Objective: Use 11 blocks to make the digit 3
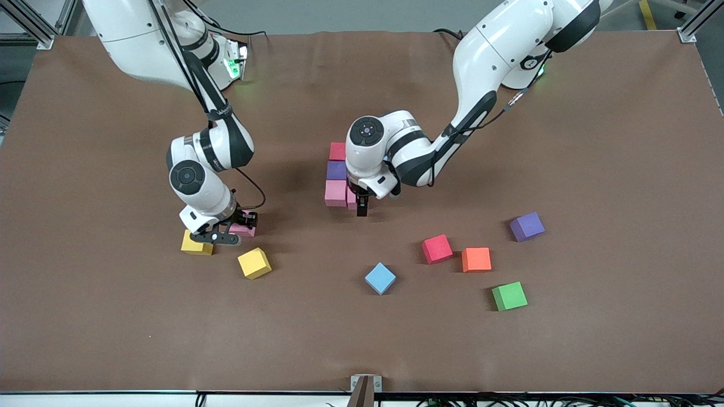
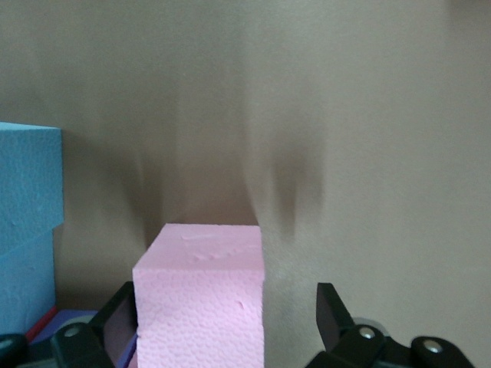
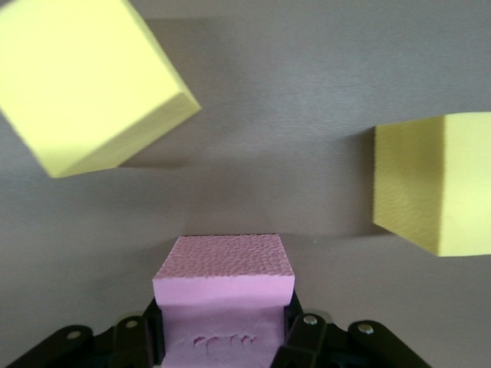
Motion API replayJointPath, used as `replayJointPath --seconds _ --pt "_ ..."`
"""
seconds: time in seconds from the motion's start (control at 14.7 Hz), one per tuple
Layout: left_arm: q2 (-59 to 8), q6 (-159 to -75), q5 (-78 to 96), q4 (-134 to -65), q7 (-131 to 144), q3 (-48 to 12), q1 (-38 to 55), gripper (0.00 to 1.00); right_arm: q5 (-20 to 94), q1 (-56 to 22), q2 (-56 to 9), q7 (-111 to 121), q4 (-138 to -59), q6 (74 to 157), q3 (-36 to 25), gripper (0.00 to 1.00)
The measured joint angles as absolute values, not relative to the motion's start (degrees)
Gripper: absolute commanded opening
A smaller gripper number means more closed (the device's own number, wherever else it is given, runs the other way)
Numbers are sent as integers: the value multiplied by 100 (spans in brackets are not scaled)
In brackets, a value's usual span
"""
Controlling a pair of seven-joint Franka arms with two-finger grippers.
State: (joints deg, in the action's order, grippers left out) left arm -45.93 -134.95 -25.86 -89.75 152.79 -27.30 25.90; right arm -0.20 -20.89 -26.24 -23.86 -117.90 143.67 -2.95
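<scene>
A partial figure lies mid-table: a red block point(image 1: 337, 151), a purple block point(image 1: 336, 169) and a pink block point(image 1: 335, 193) in a row. My left gripper point(image 1: 361, 210) stands open around a second pink block point(image 2: 201, 299) beside it, one finger apart from the block. A blue block point(image 2: 27, 207) shows next to this in the left wrist view. My right gripper point(image 1: 233, 226) is shut on another pink block point(image 3: 224, 285), low by the table, between two yellow blocks point(image 1: 195, 243) point(image 1: 254, 263). Loose blue point(image 1: 380, 278), red point(image 1: 436, 249), orange point(image 1: 476, 259) and purple point(image 1: 527, 226) blocks lie nearer the camera.
A green cube point(image 1: 509, 296) lies near the orange block, nearer the camera. The brown table cover point(image 1: 594, 141) spreads wide around the blocks. A small bracket point(image 1: 365, 389) sits at the table's near edge.
</scene>
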Motion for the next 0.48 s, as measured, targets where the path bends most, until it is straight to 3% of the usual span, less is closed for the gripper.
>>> replayJointPath --seconds 0.48 --pt "-4185 -13174 -2590 -8903 14307 -2722 2441 100 150 -2851 -2656 -2921 -10595 13457 -111 3"
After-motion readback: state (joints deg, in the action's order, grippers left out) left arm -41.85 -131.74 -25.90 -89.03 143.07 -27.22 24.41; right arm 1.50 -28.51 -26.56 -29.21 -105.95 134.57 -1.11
